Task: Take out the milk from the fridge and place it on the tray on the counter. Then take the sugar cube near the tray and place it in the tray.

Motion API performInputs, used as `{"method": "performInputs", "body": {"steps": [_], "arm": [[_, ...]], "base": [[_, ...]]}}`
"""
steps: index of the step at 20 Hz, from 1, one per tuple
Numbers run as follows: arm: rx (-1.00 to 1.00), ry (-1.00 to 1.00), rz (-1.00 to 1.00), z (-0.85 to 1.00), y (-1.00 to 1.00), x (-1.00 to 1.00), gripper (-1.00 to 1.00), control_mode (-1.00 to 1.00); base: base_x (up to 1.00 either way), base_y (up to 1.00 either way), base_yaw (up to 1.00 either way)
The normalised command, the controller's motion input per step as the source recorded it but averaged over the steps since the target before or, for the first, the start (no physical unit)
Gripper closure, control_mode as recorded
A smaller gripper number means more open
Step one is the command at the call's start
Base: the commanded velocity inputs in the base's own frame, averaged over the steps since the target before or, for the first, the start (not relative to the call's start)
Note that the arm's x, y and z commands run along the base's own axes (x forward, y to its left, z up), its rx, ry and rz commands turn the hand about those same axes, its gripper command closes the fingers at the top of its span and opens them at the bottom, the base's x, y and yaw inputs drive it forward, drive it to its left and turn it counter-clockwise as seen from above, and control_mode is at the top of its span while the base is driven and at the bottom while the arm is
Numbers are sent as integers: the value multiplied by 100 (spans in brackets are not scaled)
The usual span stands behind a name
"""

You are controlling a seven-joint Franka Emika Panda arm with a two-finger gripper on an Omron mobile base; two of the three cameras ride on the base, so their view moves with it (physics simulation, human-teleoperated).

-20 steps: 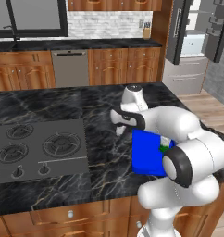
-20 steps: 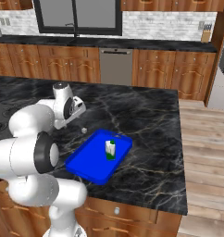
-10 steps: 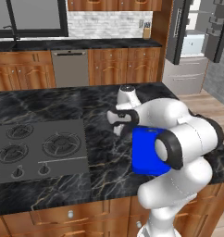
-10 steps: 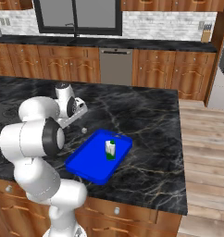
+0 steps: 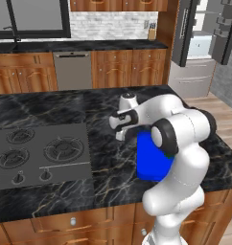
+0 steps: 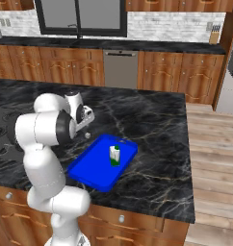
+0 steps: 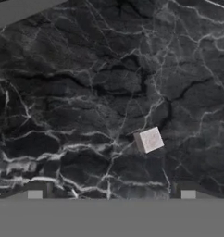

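Milk (image 6: 114,155) stood upright in blue tray (image 6: 92,168) on black marble counter (image 6: 152,125). Sugar cube (image 7: 149,139) sat bare on counter just beside tray, also seen from right base camera (image 6: 87,135). Gripper (image 7: 111,194) hung right over cube, fingers (image 7: 35,193) spread wide, holding nothing. Cooktop (image 5: 39,153) off to left.

No legible text

No words, labels, brands, numbers or signs can be read anywhere; the milk (image 6: 114,155) carton's faces are too small and blurred for any print to be made out.
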Motion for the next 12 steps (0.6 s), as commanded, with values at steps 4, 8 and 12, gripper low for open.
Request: {"method": "performInputs", "body": {"steps": [4,8,12], "arm": [[0,7,0,-19,0,51,-100,-100],[0,5,0,-22,0,45,-100,-100],[0,1,0,-26,0,35,-100,-100]], "base": [[0,0,0],[0,0,0],[0,0,0]]}}
